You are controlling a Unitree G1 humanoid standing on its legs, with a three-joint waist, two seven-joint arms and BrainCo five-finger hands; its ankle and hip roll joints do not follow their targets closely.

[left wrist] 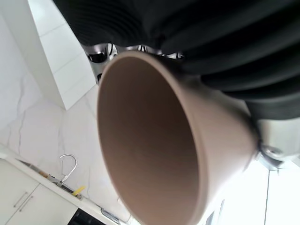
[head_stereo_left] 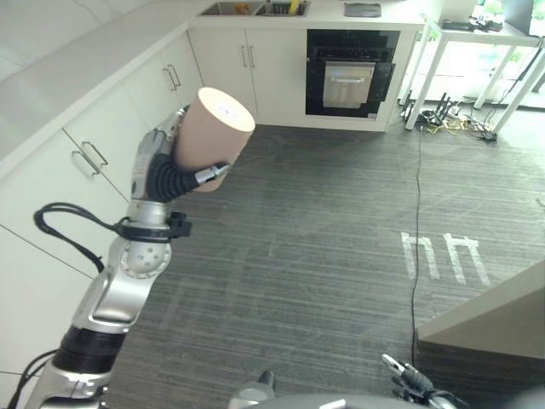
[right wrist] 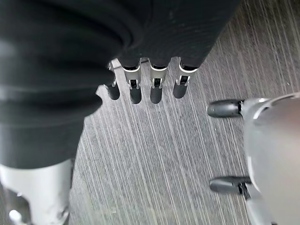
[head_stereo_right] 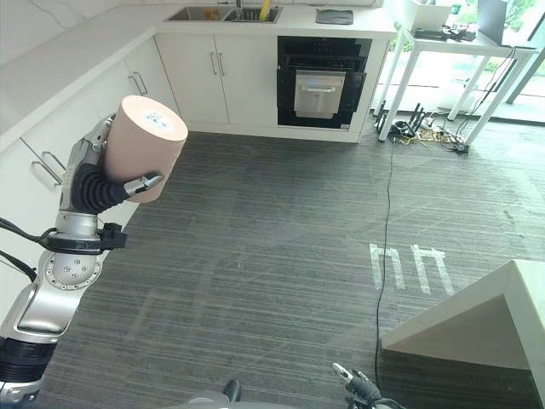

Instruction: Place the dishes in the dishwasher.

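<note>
Nearest in: right hand [right wrist: 145, 89] hanging low over the grey striped floor [head_stereo_left: 324, 256], fingers straight down and relaxed, nothing in them. Corner of a pale counter [head_stereo_left: 502, 319] off to the right, just one.

Next up, left hand [head_stereo_left: 166, 175] raised in front of the white cabinets [head_stereo_left: 102, 153], wrapped around one cup [head_stereo_left: 213, 136]. Just the one dish anywhere. Thumb across the front of it, fingers curled behind, so properly gripped. Cup held in the air, tilted, flat base pointing up and toward the room, open mouth facing back at the wrist. Plain matte beige-pink, tapered, narrower at the base than at the rim, no handle showing. Same colour inside per the wrist view, empty and smooth.

Further back: long white worktop [head_stereo_left: 77, 68] running along the left wall over the cabinet doors with their metal bar handles. At the far end, one sink [head_stereo_left: 255, 8] with something yellow in it, one black built-in appliance [head_stereo_left: 351, 72] with a silver-fronted door, can't tell whether oven or dishwasher. One dark flat thing [head_stereo_left: 363, 9] on the worktop above it. Off to the far right, a white table [head_stereo_left: 477, 34] with a tangle of cables [head_stereo_left: 451, 115] on the floor beneath.
</note>
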